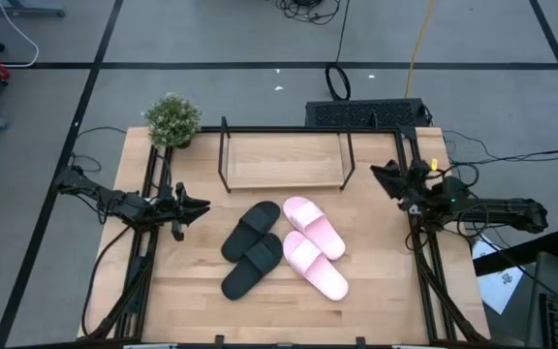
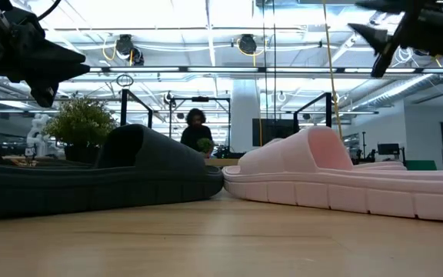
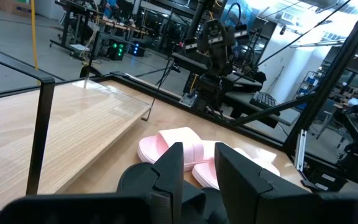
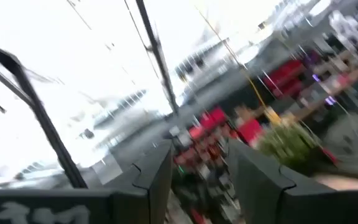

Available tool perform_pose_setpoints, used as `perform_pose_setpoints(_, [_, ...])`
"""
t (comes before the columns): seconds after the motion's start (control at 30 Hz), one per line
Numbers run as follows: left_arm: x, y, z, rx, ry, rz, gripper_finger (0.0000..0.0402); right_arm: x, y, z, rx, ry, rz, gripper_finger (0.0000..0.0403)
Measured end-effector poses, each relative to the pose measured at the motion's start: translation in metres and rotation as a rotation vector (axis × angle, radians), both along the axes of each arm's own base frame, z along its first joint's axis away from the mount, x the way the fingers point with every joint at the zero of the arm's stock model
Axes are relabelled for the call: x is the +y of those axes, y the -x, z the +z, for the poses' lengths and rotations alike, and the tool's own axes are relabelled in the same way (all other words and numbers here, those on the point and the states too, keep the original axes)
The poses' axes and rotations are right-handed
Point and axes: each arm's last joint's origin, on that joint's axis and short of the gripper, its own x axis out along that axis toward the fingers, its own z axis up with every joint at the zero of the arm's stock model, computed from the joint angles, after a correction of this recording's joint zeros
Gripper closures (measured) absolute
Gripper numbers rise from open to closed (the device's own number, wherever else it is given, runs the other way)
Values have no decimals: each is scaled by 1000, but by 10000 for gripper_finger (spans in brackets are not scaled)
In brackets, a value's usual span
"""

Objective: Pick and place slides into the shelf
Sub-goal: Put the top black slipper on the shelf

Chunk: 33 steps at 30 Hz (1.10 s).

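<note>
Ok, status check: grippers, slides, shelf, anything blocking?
Left gripper open, empty, left of the black slides. Right gripper open, empty, at shelf's right end. All four slides on table, pink pair included. Shelf bare; nothing blocking.

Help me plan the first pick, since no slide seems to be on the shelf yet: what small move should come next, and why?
Probably move the left tool toward the nearer black slide and lower it over the strap. All four slides lie mid-table, the pink pair beside the black ones; the shelf holds nothing, and both tools are open and empty. The right tool waits at the shelf's right end.
</note>
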Motion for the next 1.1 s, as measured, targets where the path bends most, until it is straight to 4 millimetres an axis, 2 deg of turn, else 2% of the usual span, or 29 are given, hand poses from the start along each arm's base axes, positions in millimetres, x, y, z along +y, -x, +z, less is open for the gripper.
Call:
perform_pose_setpoints(0.3, [1,0,8,-80,24,12,314,2,14,24,-284,102,-45,257])
perform_pose_setpoints(0.47, [1,2,17,-187,165,-9,314,2,14,26,-305,159,-89,257])
perform_pose_setpoints(0.6, [2,5,29,-329,367,-35,314,1,10,26,-295,155,-86,257])
perform_pose_setpoints(0.7, [4,9,40,-454,493,-53,314,1,6,38,-302,158,-80,257])
perform_pose_setpoints(0.8, [7,14,49,-556,529,-62,314,3,3,60,-331,244,-40,257])
perform_pose_setpoints(0.93, [9,20,58,-657,500,-93,314,8,-4,106,-374,419,62,257])
perform_pose_setpoints(1.0, [9,22,61,-695,475,-112,314,11,-14,129,-322,485,117,257])
perform_pose_setpoints(1.1, [9,25,67,-723,411,-115,314,15,-38,159,-142,523,175,257])
